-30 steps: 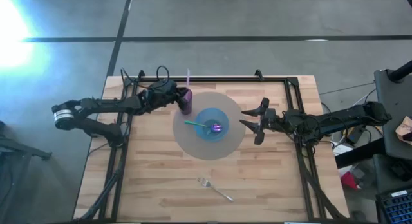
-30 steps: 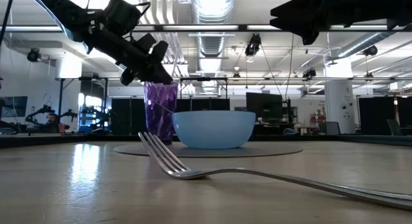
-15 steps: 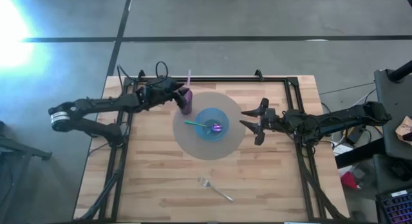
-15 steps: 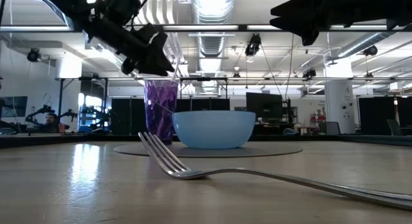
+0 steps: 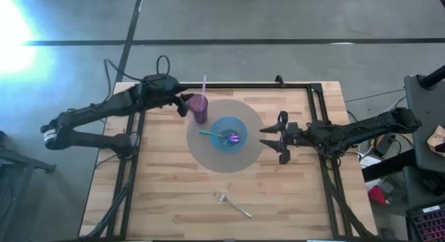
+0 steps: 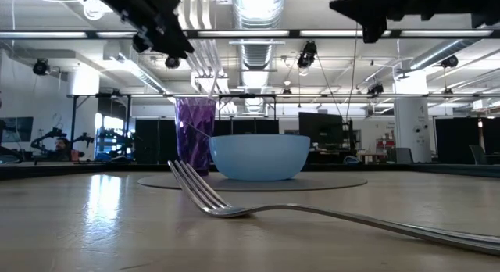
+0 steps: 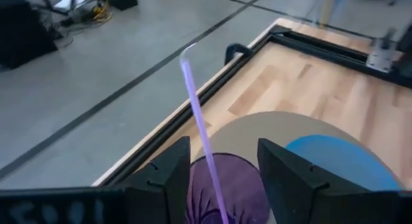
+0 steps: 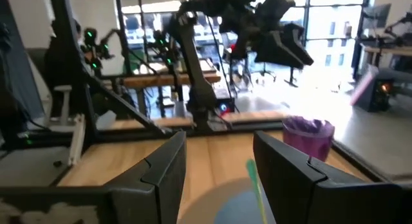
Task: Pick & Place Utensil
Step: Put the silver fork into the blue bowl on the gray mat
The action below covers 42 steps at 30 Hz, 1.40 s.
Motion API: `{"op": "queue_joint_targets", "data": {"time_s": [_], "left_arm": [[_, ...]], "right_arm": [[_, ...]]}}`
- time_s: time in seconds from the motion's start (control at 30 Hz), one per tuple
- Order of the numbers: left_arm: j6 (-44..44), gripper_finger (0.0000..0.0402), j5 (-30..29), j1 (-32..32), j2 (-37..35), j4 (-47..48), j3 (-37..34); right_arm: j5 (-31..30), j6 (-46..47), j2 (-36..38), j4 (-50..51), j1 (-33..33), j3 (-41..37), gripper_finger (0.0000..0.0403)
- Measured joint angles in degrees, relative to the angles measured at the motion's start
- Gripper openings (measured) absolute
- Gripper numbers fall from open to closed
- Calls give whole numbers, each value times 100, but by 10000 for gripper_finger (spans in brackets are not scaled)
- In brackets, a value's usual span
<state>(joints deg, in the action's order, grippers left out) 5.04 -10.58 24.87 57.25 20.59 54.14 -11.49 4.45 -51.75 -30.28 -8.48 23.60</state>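
Left gripper (image 5: 182,103) part open, empty beside my purple cup (image 5: 200,108); one careless swing clips its straw (image 5: 204,84), tipping it

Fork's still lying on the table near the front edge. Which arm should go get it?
Right, probably. The right pincer is open, empty and beside the mat, nearer the fork. The left pincer, also open, sits farther back beside the purple cup.
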Motion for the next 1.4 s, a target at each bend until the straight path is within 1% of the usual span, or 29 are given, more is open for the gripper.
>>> {"op": "queue_joint_targets", "data": {"time_s": [0.13,0.2,0.27,0.37,0.43,0.5,0.57,0.67,0.77,0.93,1.1,1.27,1.4], "left_arm": [[-231,172,251,-101,-347,406,61],[-367,172,394,-144,-517,514,19],[-525,172,563,-179,-662,705,-7],[-828,172,889,-238,-801,857,-13],[-1071,172,1092,-274,-858,878,-14],[-1338,172,1264,-303,-872,877,-16],[-1495,172,1448,-313,-870,886,-21],[-1246,172,2030,-376,-872,965,-114],[-1185,172,2603,-470,-873,995,-245],[-779,172,2641,-593,-903,999,-461],[-550,172,2645,-840,-965,1059,-580],[-323,172,2830,-1283,-1032,1085,-580],[-284,172,2853,-1640,-1069,1107,-580]], "right_arm": [[-2,-153,0,31,-67,283,178],[-43,-271,0,231,-67,511,178],[-131,-337,0,736,-64,829,178],[-604,-256,-5,1929,-64,1433,178],[-939,68,-83,2619,-62,1819,178],[-1148,381,-220,3043,-62,2107,178],[-1165,577,-405,3218,-62,2342,178],[-1153,790,-791,3365,-70,2673,178],[-974,840,-1227,3685,-130,3088,178],[-900,920,-1975,5001,-299,4048,178],[-886,1294,-2823,6213,-586,4974,178],[-517,1624,-3640,6830,-964,5841,178],[-456,1828,-4271,7123,-1257,6507,178]]}}
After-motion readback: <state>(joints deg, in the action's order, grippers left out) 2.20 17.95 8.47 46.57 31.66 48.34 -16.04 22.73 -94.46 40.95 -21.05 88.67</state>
